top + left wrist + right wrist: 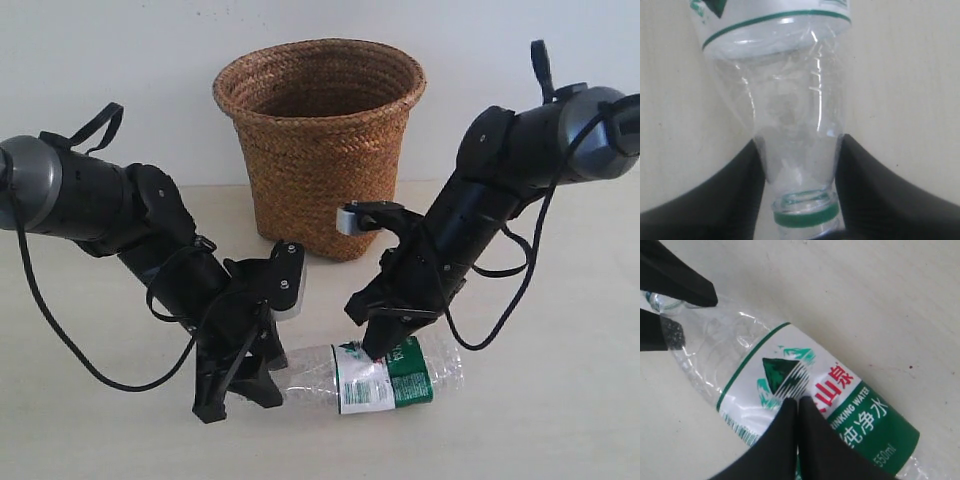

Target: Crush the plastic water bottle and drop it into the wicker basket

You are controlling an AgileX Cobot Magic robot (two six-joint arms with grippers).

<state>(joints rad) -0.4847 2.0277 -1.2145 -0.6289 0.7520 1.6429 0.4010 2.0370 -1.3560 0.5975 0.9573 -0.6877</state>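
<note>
The plastic water bottle [385, 378] lies on its side on the table, its white-and-green label facing up. My left gripper [243, 385] is shut on the bottle's neck. In the left wrist view its fingers [742, 192] press both sides of the clear shoulder of the bottle [790, 105], just above the green cap ring [802, 216]. My right gripper [380, 347] is shut with nothing between its fingers, and its tips rest on the label. In the right wrist view, this gripper [798, 402] points down at the bottle [835, 380]. The wicker basket [320, 150] stands upright behind both arms.
A pale wall rises just behind the basket. Black cables [60, 330] loop down from both arms and back up to the grippers. The left gripper's black fingers [675, 275] show at the bottle's neck in the right wrist view.
</note>
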